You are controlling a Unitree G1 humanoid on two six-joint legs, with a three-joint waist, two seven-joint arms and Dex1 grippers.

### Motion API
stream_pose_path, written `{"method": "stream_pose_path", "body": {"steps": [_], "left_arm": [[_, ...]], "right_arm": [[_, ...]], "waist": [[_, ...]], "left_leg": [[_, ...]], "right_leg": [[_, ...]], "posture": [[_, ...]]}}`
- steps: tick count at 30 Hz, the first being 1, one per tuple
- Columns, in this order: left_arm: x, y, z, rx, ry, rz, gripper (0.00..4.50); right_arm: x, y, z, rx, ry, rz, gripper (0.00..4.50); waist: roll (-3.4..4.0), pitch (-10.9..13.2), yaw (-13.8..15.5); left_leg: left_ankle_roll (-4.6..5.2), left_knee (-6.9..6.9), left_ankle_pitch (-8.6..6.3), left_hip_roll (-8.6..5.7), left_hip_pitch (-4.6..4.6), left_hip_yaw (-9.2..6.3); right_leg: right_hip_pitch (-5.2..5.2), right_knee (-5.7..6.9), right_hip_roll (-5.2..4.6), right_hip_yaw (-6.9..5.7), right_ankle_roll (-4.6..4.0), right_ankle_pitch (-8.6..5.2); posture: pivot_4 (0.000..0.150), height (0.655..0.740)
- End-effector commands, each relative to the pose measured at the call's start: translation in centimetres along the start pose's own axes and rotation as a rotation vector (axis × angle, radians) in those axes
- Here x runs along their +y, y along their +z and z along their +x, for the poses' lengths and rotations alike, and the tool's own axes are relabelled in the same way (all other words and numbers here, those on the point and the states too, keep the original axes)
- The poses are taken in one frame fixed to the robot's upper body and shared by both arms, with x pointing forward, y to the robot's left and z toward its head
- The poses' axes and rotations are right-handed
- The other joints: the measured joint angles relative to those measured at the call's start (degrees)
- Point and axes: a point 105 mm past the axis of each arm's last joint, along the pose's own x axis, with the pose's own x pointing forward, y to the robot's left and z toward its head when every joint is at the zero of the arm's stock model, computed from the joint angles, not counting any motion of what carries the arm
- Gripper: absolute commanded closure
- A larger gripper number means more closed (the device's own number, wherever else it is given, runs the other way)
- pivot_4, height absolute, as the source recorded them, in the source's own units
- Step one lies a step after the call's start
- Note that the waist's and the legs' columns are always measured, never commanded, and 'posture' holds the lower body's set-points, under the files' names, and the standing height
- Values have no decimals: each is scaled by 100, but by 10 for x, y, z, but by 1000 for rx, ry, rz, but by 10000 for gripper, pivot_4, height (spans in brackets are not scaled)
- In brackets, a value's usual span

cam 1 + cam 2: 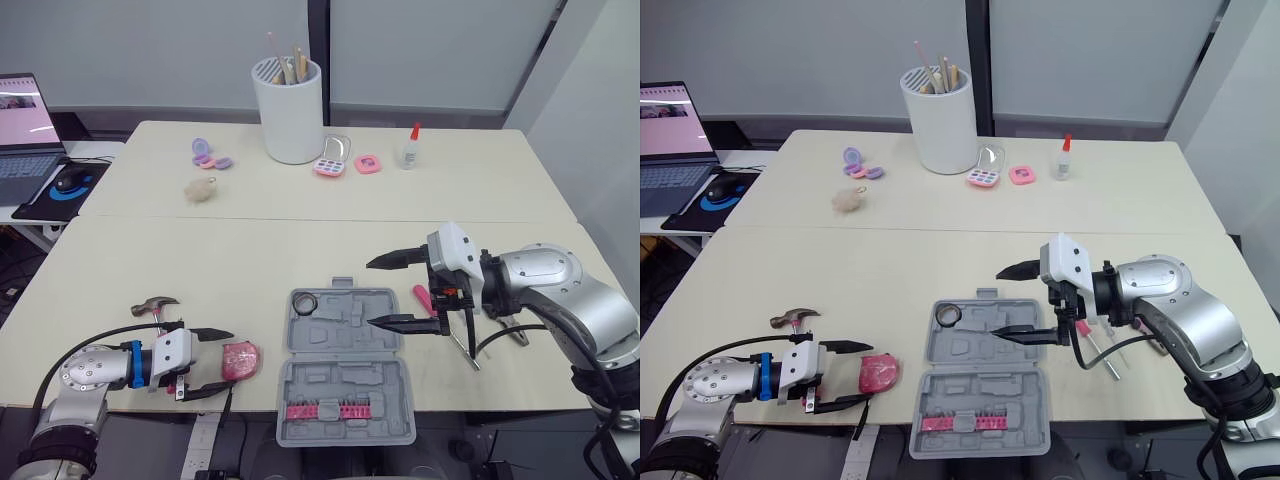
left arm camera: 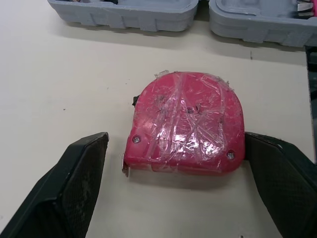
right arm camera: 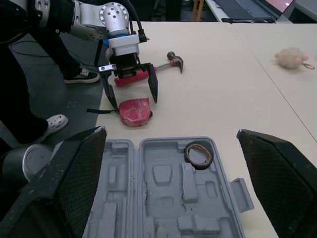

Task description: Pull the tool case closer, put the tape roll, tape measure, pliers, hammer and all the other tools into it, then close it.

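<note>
1. Small metal-headed hammer [image 1: 155, 306]: lies on the cream table [image 1: 250, 250], just beside my left wrist.
2. Left gripper [image 1: 226, 361]: fingers spread wide on either side of the red tape measure [image 2: 188, 121] (wrapped in clear film). It lies flat, just left of the case.
3. Grey plastic tool case [image 1: 345, 365]: open flat, with the black tape roll [image 1: 305, 302] in its far-left pocket.
4. Right gripper [image 1: 369, 292]: fingers spread and empty, at the case's right side.

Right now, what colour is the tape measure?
Glossy pink-red tape measure; clearest in the left wrist view.
</note>
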Motion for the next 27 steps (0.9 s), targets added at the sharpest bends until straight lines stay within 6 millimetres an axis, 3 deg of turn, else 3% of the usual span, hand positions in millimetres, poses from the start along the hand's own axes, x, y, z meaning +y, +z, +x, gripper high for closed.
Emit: {"method": "stream_pose_path", "body": {"steps": [1, 5, 10, 15, 21, 27], "left_arm": [[0, 4, 5, -17, -10, 17, 4181], [-1, 6, 3, -23, -13, 19, 12808], [0, 11, -4, -30, -4, 36, 12814], [0, 32, -12, -67, 1, 70, 12815], [-5, 86, -25, -140, -28, 151, 12815], [-1, 144, -5, -274, -35, 220, 12815]], "right_arm": [[1, 11, -5, -15, -12, -52, 0], [2, 10, -6, -10, -10, -48, 0], [2, 8, -7, -9, -9, -36, 0], [0, 8, -14, -12, -23, -1, 0], [0, 3, -36, -17, -47, 168, 0], [4, -6, -50, 27, -60, 435, 0]], "waist": [[0, 0, 1], [0, 0, 2], [0, 0, -1], [0, 0, -2], [0, 0, 0], [2, 1, 10]], "left_leg": [[0, 0, 0, 0, 0, -1], [0, 0, 0, -1, 0, 0], [0, 0, 0, 0, 0, 0], [0, 0, 0, 2, 0, -2], [0, -2, 0, 1, 0, -1], [0, 2, 0, -2, 0, 0]], "right_leg": [[0, 0, 0, -1, 0, 0], [1, 0, 0, 0, 0, 0], [0, 0, 0, 1, 0, 0], [1, 1, 0, 0, 0, 0], [3, -1, -5, 0, 0, 0], [6, -2, -4, 2, 1, 0]], "posture": [[1500, 7400], [1500, 7400], [1500, 7400], [1500, 7400], [1500, 7400], [1500, 7400]]}}
